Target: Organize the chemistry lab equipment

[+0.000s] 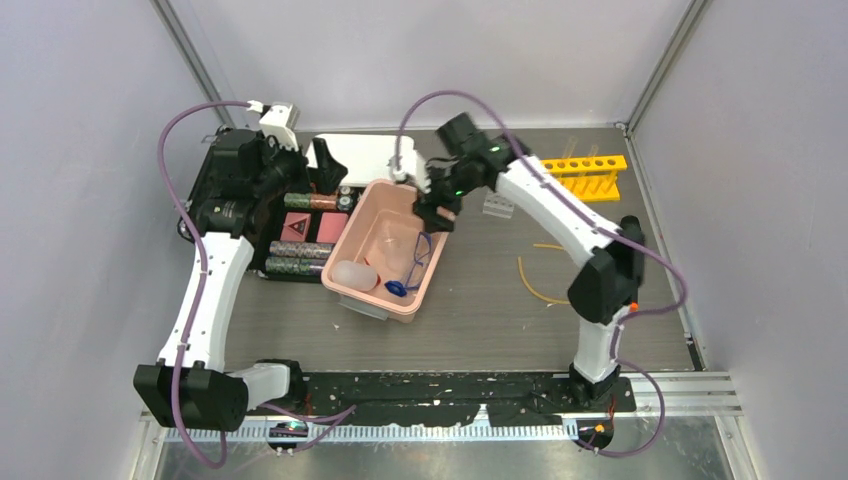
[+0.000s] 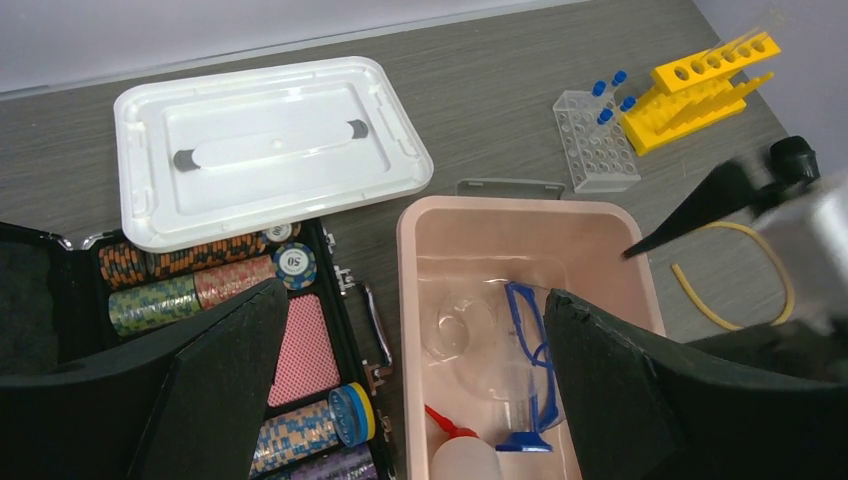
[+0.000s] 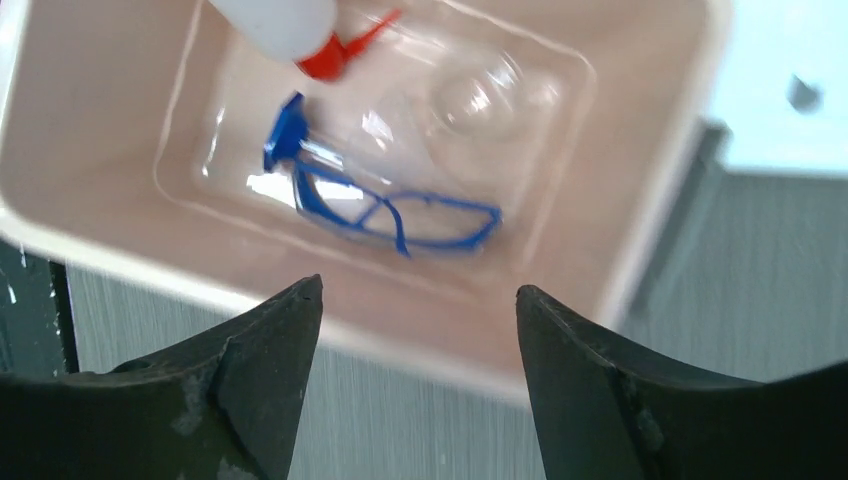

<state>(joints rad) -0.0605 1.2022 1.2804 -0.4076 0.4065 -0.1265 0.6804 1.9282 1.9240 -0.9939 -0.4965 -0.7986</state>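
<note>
Right wrist view: your right pincer (image 3: 420, 290) fills the bottom edge, jaws apart, nothing between them. Glasses (image 3: 400, 215), bottle (image 3: 280, 20) and funnel (image 3: 480, 90) lie in the tub (image 3: 640, 250) above it.
Left wrist view: left pincer (image 2: 415, 295) at the bottom, spread wide, empty. Tube tray (image 2: 597, 140) and rack (image 2: 700, 95) upper right, tubing (image 2: 740, 280) right of the tub.
Top view: right pincer over the tub's upper right corner, frame centre.
</note>
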